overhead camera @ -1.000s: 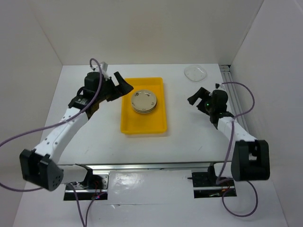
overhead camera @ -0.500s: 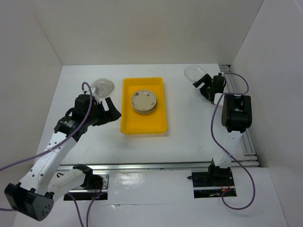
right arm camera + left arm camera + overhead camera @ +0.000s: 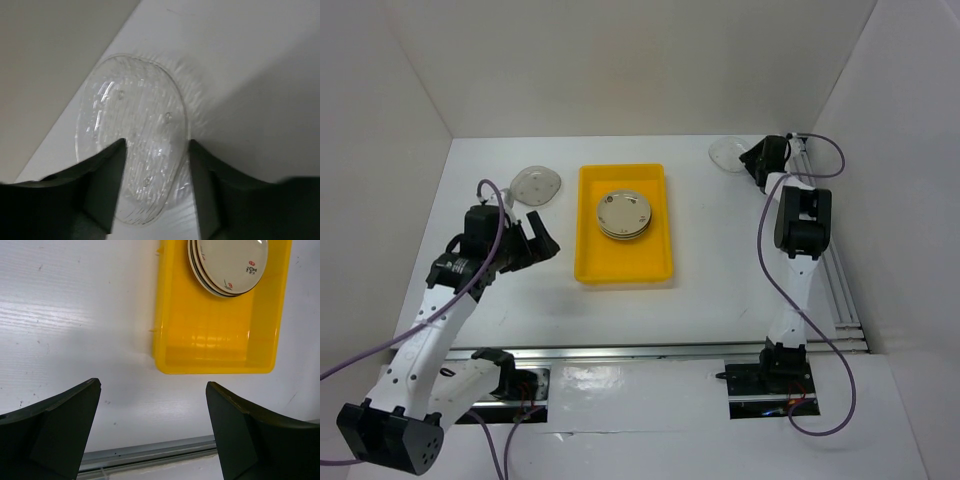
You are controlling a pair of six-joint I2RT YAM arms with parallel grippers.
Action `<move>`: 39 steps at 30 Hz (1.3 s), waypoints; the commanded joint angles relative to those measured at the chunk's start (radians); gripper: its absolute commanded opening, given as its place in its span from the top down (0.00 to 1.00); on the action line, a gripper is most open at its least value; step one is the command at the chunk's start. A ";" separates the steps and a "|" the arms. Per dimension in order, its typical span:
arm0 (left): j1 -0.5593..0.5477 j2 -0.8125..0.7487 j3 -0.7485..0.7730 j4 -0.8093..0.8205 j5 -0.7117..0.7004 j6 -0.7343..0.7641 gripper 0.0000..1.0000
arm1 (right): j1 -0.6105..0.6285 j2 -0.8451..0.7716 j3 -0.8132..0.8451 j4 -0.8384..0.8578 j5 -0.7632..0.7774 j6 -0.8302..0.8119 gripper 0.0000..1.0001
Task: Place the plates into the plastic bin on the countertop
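Yellow plastic bin [image 3: 625, 264] mid-countertop [image 3: 710, 285], stack of cream plates [image 3: 624, 212] in far half. Left of bin, grey speckled plate [image 3: 535, 185] lying flat. Far right, clear plate [image 3: 725, 153] flat by back wall.

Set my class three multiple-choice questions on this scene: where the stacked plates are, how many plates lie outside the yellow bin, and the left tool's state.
1. Where is the stack of plates? A) in the yellow bin B) by the left arm's base C) on the right arm
2. How many plates lie on the countertop outside the bin? A) none B) two C) four
3. The left tool is: A) shut on a plate B) shut on the bin's rim C) open and empty
Answers: 1 A: it sits in the bin's far half. 2 B: a pale plate left of the bin, a clear plate far right. 3 C: jaws wide apart, nothing between.
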 commanded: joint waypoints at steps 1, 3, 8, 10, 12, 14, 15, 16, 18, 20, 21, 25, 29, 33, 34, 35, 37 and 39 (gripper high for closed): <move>0.016 -0.025 -0.010 0.006 0.022 0.019 0.00 | 0.010 0.094 0.049 -0.238 0.104 0.020 0.46; 0.016 -0.025 -0.010 0.006 0.022 0.028 0.00 | 0.010 0.103 0.049 -0.270 0.122 0.029 0.61; 0.025 -0.025 -0.010 0.015 0.022 0.028 0.00 | 0.010 0.112 0.058 -0.330 0.122 0.063 0.84; 0.037 -0.025 -0.010 0.015 0.022 0.028 0.00 | 0.010 0.099 0.046 -0.342 0.102 0.074 1.00; 0.048 -0.025 -0.010 0.015 0.022 0.028 0.00 | 0.021 0.059 -0.006 -0.303 0.091 0.097 1.00; 0.060 -0.025 -0.010 0.015 0.034 0.028 0.00 | 0.021 -0.070 -0.176 -0.212 0.097 0.126 1.00; 0.071 -0.034 -0.010 0.015 0.035 0.028 0.00 | 0.033 -0.123 -0.246 -0.100 0.113 0.167 1.00; 0.082 -0.035 -0.010 0.015 0.045 0.028 0.00 | 0.033 -0.238 -0.317 -0.035 0.154 0.192 1.00; 0.082 -0.035 -0.010 0.024 0.054 0.028 0.00 | 0.033 -0.335 -0.505 0.126 0.188 0.250 1.00; 0.082 -0.035 -0.010 0.024 0.054 0.037 0.00 | 0.043 -0.435 -0.588 0.185 0.188 0.283 1.00; 0.091 -0.044 -0.010 0.024 0.054 0.037 0.00 | 0.053 -0.457 -0.598 0.216 0.188 0.283 1.00; 0.091 -0.065 -0.019 0.024 0.054 0.037 0.00 | 0.104 -0.512 -0.571 0.216 0.124 0.178 1.00; 0.091 -0.074 -0.019 0.024 0.064 0.037 0.00 | 0.200 -0.527 -0.508 0.173 0.043 0.006 1.00; 0.091 -0.084 -0.019 0.024 0.054 0.037 0.00 | 0.295 -0.436 -0.328 0.002 -0.071 -0.173 1.00; 0.091 -0.084 -0.019 0.024 0.054 0.037 0.00 | 0.317 -0.423 -0.279 -0.023 -0.071 -0.205 1.00; 0.091 -0.084 -0.019 0.024 0.054 0.037 0.00 | 0.338 -0.423 -0.270 -0.046 -0.071 -0.231 1.00; 0.091 -0.084 -0.019 0.024 0.054 0.037 0.00 | 0.397 -0.414 -0.258 -0.057 -0.071 -0.291 1.00; 0.091 -0.084 -0.019 0.024 0.064 0.037 0.00 | 0.440 -0.389 -0.209 -0.115 -0.071 -0.331 1.00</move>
